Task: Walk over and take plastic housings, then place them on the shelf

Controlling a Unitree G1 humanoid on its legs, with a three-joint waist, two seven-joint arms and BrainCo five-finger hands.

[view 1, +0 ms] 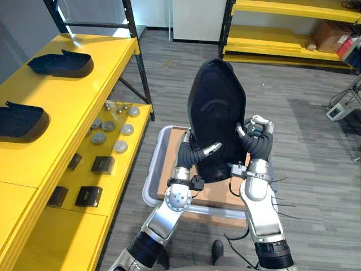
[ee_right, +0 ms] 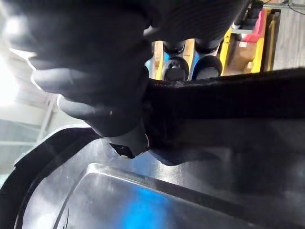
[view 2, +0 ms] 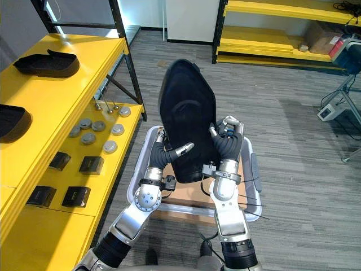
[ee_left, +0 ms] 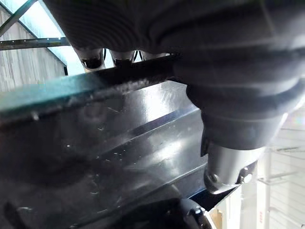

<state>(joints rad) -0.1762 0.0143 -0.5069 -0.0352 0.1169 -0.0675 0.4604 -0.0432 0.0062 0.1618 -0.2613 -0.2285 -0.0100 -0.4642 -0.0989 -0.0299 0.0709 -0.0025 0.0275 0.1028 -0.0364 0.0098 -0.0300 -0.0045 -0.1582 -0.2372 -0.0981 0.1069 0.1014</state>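
Note:
A large black plastic housing [view 1: 217, 107] stands upright in front of me, held between both hands above a tote. My left hand [view 1: 198, 153] grips its lower left edge, thumb across the inner face and fingers behind the rim [ee_left: 95, 81]. My right hand [view 1: 256, 139] clasps the lower right edge, fingers curled over the rim [ee_right: 228, 95]. Two more black housings [view 1: 61, 64] [view 1: 21, 120] lie on the yellow shelf top [view 1: 62, 107] at my left.
Under the housing sits a grey tote [view 1: 153, 186] with a cardboard sheet inside. The shelf's lower yellow level [view 1: 107, 186] carries round metal discs [view 1: 107, 132] and small black boxes [view 1: 89, 195]. A black shelf post [view 1: 138, 62] stands close by. More yellow racking [view 1: 282, 34] lines the far wall.

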